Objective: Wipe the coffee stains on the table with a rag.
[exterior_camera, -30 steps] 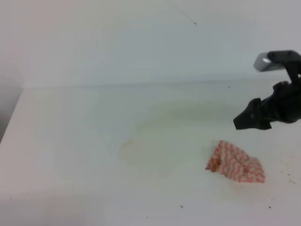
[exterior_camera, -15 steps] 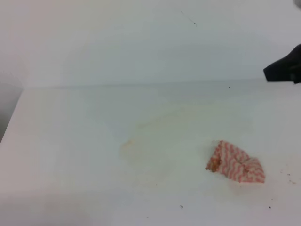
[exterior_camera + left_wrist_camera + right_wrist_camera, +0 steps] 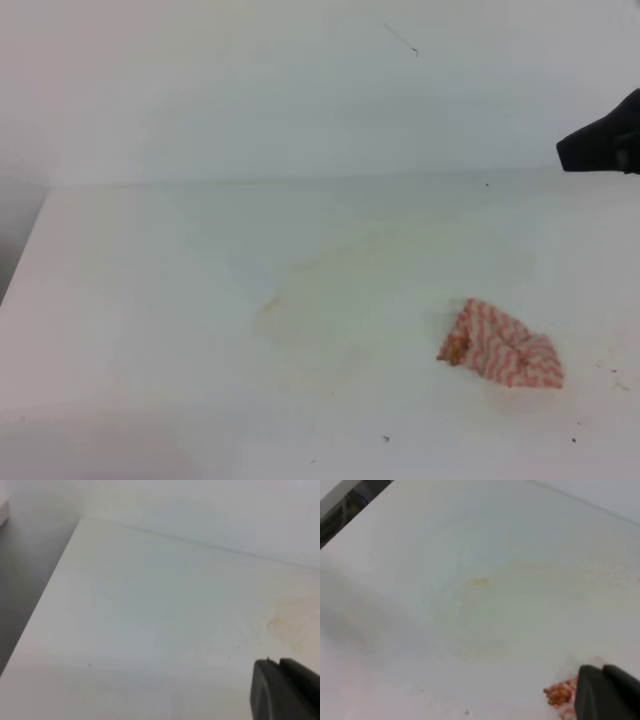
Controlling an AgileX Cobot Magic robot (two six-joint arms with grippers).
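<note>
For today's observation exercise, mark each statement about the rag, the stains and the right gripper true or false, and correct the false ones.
1. The rag lies crumpled on the table. True.
2. The right gripper is holding the rag. False: it hangs apart from it, up near the right edge of the high view, holding nothing.
3. A brown patch shows on the rag's left end. True.
4. The rag covers the coffee stains. False: the yellowish smears lie bare, to its left.
5. The rag is plain blue. False: red-and-white zigzag.

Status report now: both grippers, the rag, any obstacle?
Right gripper shut, empty, raised, clear of rag. Left gripper looks shut, empty. Rag lies crumpled on table; faint coffee stains remain. No obstacle.
</note>
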